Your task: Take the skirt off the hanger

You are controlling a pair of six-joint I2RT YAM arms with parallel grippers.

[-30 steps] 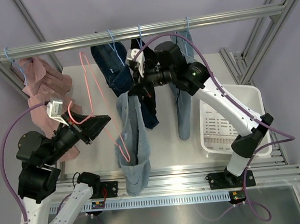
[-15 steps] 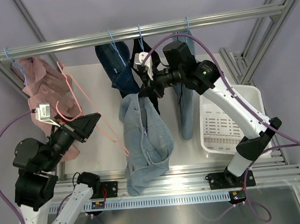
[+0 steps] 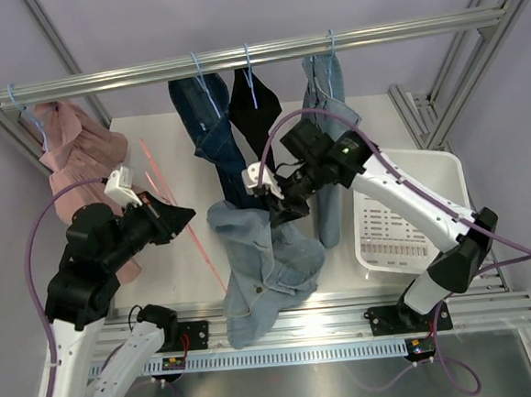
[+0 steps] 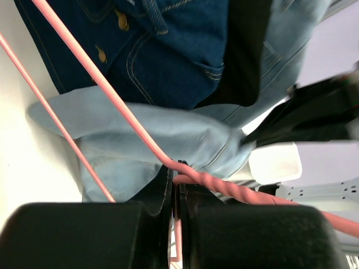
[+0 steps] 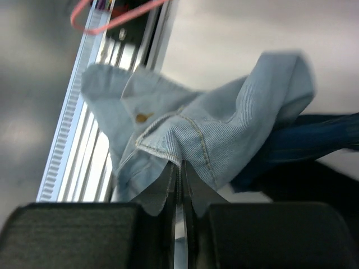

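Note:
The light blue denim skirt hangs in a heap over the table's front, pinched at its waistband by my right gripper, which is shut on it; the right wrist view shows the waistband between the jaws. My left gripper is shut on the pink wire hanger, which slants down to the right, apart from the skirt. In the left wrist view the hanger crosses in front of the skirt and sits clamped at the jaws.
A rail at the back carries a pink garment, a dark blue denim piece, a black garment and a light blue piece. A white basket stands at the right.
The skirt has come off the hanger and dropped lower with my right gripper. My left gripper has lowered and turned the empty hanger.

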